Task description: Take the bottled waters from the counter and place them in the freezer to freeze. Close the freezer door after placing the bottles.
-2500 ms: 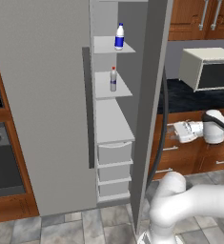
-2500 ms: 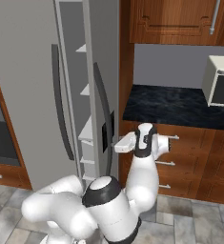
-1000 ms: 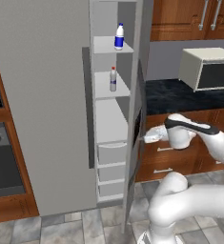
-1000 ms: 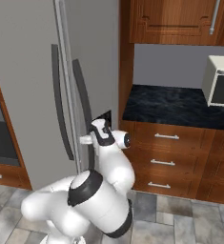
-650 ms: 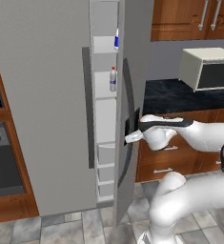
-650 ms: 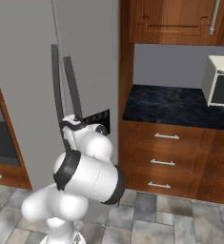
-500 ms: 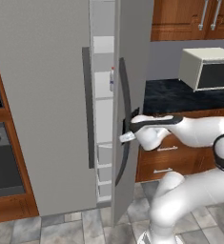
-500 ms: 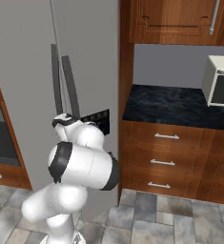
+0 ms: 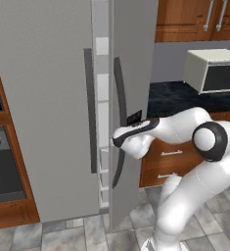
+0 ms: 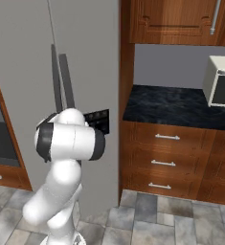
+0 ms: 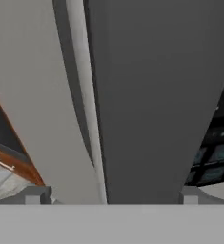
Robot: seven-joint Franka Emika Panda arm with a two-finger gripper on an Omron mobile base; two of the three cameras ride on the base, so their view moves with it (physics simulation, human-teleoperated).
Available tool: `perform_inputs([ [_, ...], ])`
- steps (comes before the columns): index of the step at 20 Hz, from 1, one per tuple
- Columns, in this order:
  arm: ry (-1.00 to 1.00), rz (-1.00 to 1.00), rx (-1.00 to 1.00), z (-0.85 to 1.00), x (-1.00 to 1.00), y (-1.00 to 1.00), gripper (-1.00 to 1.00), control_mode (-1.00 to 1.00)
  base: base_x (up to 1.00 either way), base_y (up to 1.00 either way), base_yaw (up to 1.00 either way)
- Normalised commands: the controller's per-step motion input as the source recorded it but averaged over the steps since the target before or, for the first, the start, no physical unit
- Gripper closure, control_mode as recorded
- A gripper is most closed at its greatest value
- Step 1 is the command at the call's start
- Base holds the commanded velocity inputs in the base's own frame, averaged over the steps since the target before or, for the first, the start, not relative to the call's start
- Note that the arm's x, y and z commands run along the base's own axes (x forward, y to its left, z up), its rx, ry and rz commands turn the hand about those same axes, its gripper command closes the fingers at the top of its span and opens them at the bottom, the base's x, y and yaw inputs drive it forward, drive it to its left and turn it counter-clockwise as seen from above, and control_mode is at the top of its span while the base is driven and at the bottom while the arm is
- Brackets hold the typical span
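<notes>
The freezer door (image 9: 131,73), a tall flat grey panel with a long dark grey vertical handle (image 9: 120,132), stands nearly closed against the tall plain grey side-by-side fridge (image 9: 43,98). A narrow slit remains between this panel and the fridge's other grey panel, and through it pale shelf edges (image 9: 103,117) show. In the left base view the panel appears on the right side of that slit, swung slightly outward at its lower edge. The second dark grey handle (image 9: 90,110) runs just left of the slit.

The white arm's two-finger gripper (image 9: 117,142) is pressed up to the door beside its handle, roughly halfway up the panel. Its jaws stand spread wide, and nothing is held between them. In the hand view the small light grey fingertips (image 11: 36,194) sit far apart, with the dark handle (image 11: 151,95) looming large between them; whether they actually touch it is hard to tell from so close.

To the right of the fridge lies the black marble-patterned counter (image 10: 181,107) over brown wooden drawers (image 10: 166,160) with silver bar handles. A cream toaster oven (image 9: 212,71) stands on it, well apart from the fridge.
</notes>
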Motion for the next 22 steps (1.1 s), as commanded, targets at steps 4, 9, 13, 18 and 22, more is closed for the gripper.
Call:
perform_inputs([
  [4,0.06,-0.09,-0.09,0.20,0.19,0.18,-1.00,-1.00,0.00,0.00,0.00],
  [9,0.12,-0.10,-0.09,0.39,0.32,0.26,-1.00,-1.00,0.00,0.00,0.00],
  [13,0.16,-0.05,-0.12,0.43,0.31,0.19,-1.00,-1.00,0.00,0.00,0.00],
  [18,0.22,-0.06,-0.16,0.47,0.38,0.29,-1.00,-1.00,0.00,0.00,0.00],
  [22,0.26,-0.16,-0.17,0.30,0.46,0.36,-1.00,-1.00,0.00,0.00,0.00],
])
